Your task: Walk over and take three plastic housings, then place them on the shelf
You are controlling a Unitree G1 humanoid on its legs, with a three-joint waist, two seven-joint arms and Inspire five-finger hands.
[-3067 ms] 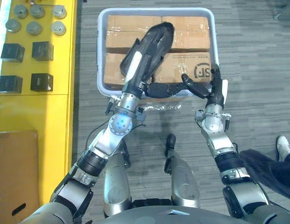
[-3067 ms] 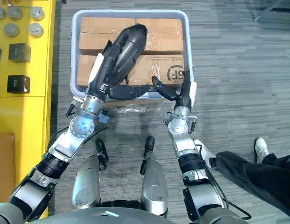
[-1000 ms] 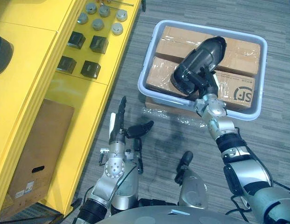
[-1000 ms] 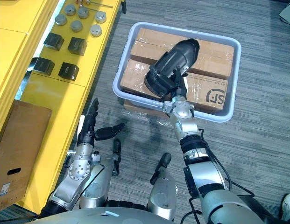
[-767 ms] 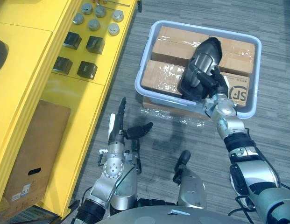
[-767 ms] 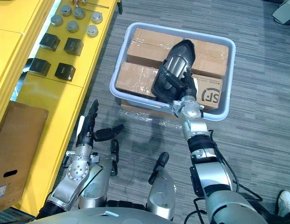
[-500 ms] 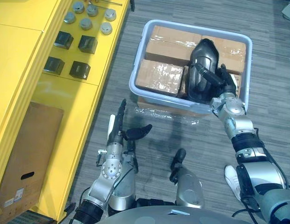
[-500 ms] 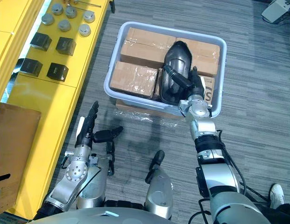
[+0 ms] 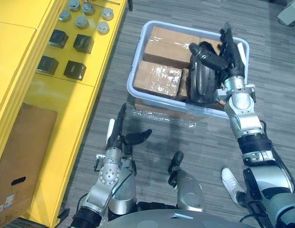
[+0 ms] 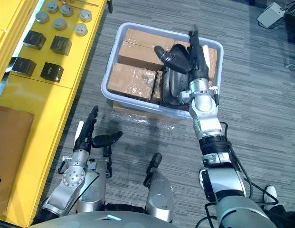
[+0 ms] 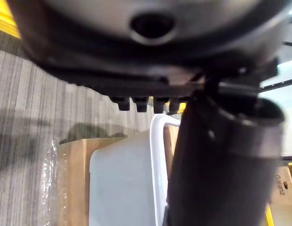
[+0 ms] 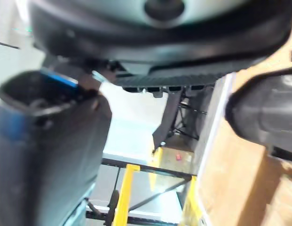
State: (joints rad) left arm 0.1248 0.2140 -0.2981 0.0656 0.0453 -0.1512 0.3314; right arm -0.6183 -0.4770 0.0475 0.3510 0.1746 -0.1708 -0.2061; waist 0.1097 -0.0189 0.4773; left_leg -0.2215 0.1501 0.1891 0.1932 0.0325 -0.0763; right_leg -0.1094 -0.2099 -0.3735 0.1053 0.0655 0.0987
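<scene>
Inside grey bin (image 9: 136, 59), black housing (image 9: 202, 80) beside right hand (image 9: 231, 66), thumb over it

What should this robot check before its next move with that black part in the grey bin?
1. Right hand grips the black housing: not ok. Its fingers are straight, and only the thumb reaches over the housing's top.
2. Thumb touching the housing: cannot tell.
3. Housing steady: looks ok. It stands in the grey bin among the cardboard boxes.
4. Left hand free: ok. It is open, over the floor.
5. Room on the yellow shelf: ok. There is bare surface beside the black blocks.
</scene>
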